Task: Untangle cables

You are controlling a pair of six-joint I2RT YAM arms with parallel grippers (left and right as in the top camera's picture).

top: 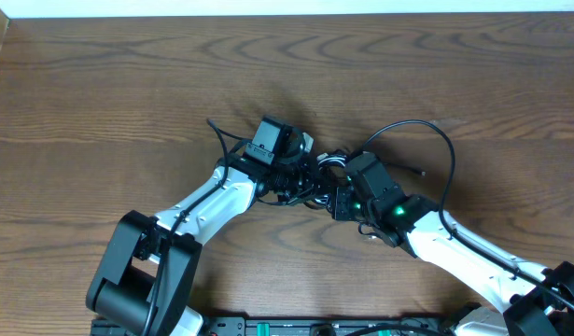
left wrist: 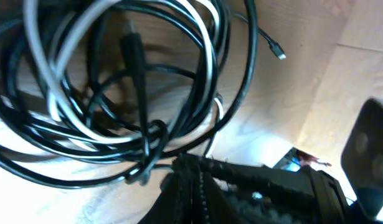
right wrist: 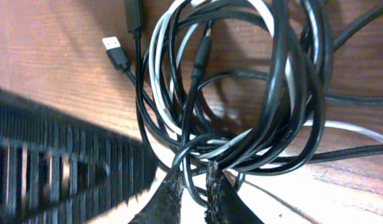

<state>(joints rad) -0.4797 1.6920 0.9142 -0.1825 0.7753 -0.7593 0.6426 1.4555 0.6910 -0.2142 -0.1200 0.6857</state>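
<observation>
Nearest the right wrist camera, the right fingers [right wrist: 168, 194] were seen almost together, clamped on a single black strand that ran up between their tips. Just beyond them the cables [right wrist: 279, 74] were gathered into a loose coil of many overlapping loops. Most were glossy black cords of differing thickness, with one white cable [right wrist: 155, 62] threaded round the same ring. A black barrel-shaped connector [right wrist: 202, 53] was hung across the middle of the coil. A USB plug [right wrist: 114, 51] with a silver tip was laid on the wood just left of the loops.

In the left wrist view the left fingers [left wrist: 197, 183] were shown closed together as one dark mass, their tip set against a knot of black strands; whether any strand was pinched could not be told. Beyond them the black and white loops were spread in wide rings, and a thin black lead ending in a small silver plug [left wrist: 279, 55] was laid out to the far side.

From overhead, the cables were found bunched between the two arms' ends at the middle of the brown wooden desk [top: 128, 84]. One long black loop [top: 451, 168] was arched out to the right and a black end [top: 217, 129] was stretched out to the right
</observation>
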